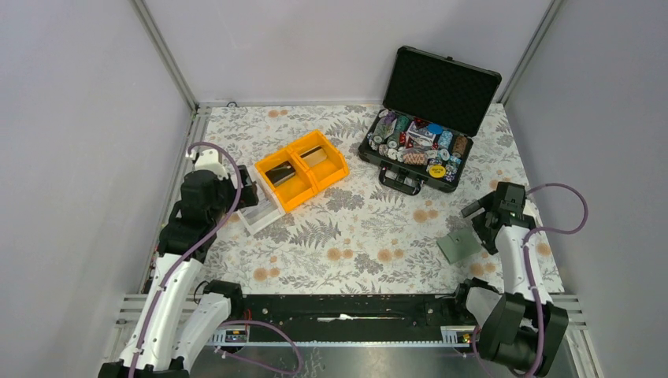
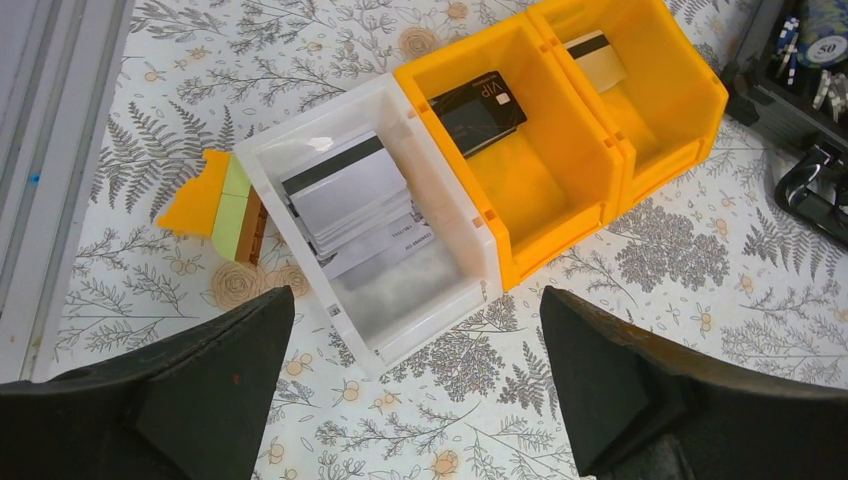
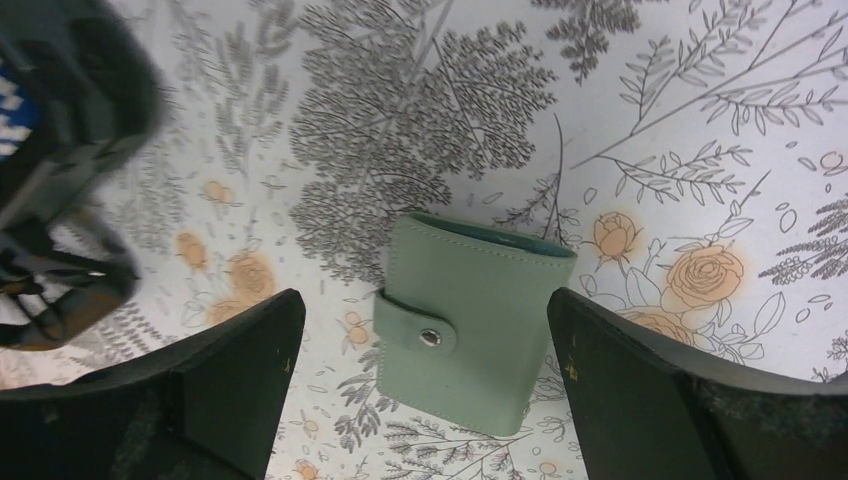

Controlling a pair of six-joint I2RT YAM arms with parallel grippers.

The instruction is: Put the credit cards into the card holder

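Note:
The sage-green card holder (image 3: pixel 470 325) lies closed and snapped on the floral table, also seen at the right in the top view as the card holder (image 1: pixel 458 246). My right gripper (image 3: pixel 420 395) hovers open above it, a finger on each side, touching nothing. Credit cards rest in bins: silvery-grey cards (image 2: pixel 355 200) in the white bin (image 2: pixel 470 215), a black card (image 2: pixel 478 110) in the near yellow bin (image 2: pixel 575 195), a tan card (image 2: pixel 598 58) in the far yellow bin. My left gripper (image 2: pixel 415 390) is open and empty just short of the white bin.
An orange-and-green block (image 2: pixel 220 200) sits left of the white bin. An open black foam-lined case (image 1: pixel 425 134) of poker chips stands at the back right. The yellow bins (image 1: pixel 303 167) sit mid-left. Grey walls close in the table.

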